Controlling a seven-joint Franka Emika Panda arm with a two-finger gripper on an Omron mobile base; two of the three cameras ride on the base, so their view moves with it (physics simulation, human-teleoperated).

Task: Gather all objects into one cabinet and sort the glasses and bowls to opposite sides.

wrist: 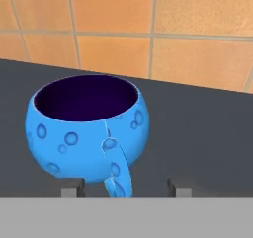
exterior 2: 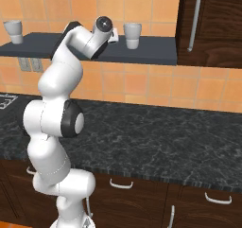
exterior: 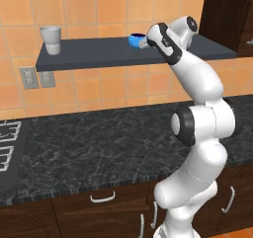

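Blue handled bowl, small, bright, bubble-patterned, dark inside, sits upright on the flat dark grey wall shelf, toward the shelf's right half in the left base view, near the orange tiled wall.

Gripper: 2 dark fingertips rise at the bottom of the hand view, 1 on each side of the bowl's handle. Jaws stand partly apart with a clear gap on each side of the handle. No contact visible; nothing held as far as the frames show.

Key relation: bowl lies straight ahead of the claw, just beyond the tips, handle pointing back toward the hand and hanging between the 2 fingers. Handle's long axis runs top to bottom in the hand view, so a squeeze across it looks feasible. Judgement: grasp of the handle is about to be made.

Other items: light grey tumbler at the far left end of the shelf; a 2nd pale tumbler just right of the hand in the right base view. Dark brown wood cabinet with long pale bar handle stands right of the shelf, door shut.

Hidden: in the right base view the arm covers the bowl. Fingertip bases are cut off. Whether the tips touch the shelf, cannot tell.
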